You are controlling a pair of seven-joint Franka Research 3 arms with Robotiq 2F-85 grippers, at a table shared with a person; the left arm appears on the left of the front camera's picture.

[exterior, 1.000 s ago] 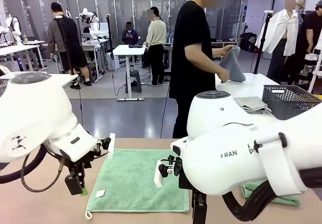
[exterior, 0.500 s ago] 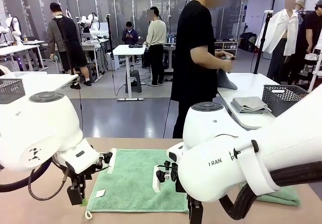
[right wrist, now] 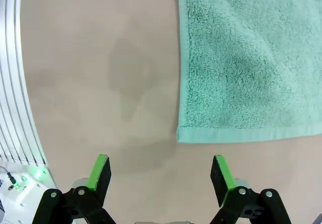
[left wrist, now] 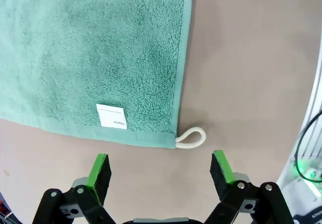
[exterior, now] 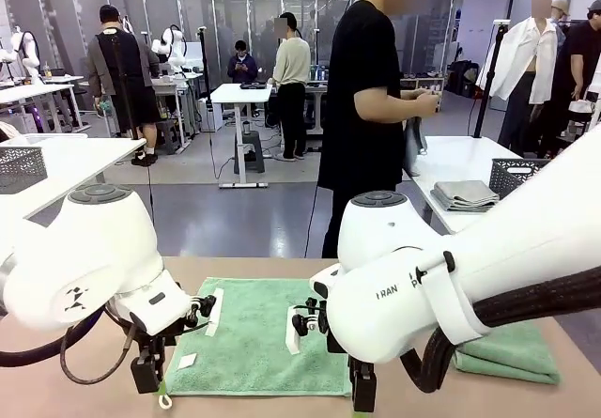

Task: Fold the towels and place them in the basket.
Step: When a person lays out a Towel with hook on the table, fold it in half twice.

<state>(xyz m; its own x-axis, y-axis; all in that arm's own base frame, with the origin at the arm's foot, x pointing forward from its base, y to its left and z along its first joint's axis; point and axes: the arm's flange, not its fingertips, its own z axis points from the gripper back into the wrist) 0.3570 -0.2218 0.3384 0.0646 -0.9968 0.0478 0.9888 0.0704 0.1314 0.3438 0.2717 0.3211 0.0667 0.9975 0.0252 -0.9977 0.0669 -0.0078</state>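
Standing wide and empty, the left hand (left wrist: 160, 169) faces the table (left wrist: 251, 58) just short of the corner of the spread towel (left wrist: 90, 48) that bears the white loop (left wrist: 191, 137). The right hand (right wrist: 160, 172) is likewise wide and empty, near another corner. A second towel (exterior: 507, 352) lies folded to the right. The basket (exterior: 512, 176) sits on a farther white table (exterior: 451, 160) beside a person (exterior: 362, 89).

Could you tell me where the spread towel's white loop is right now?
In the left wrist view the white loop lies on the table at the near right corner of the spread towel, just ahead of the open left end effector.
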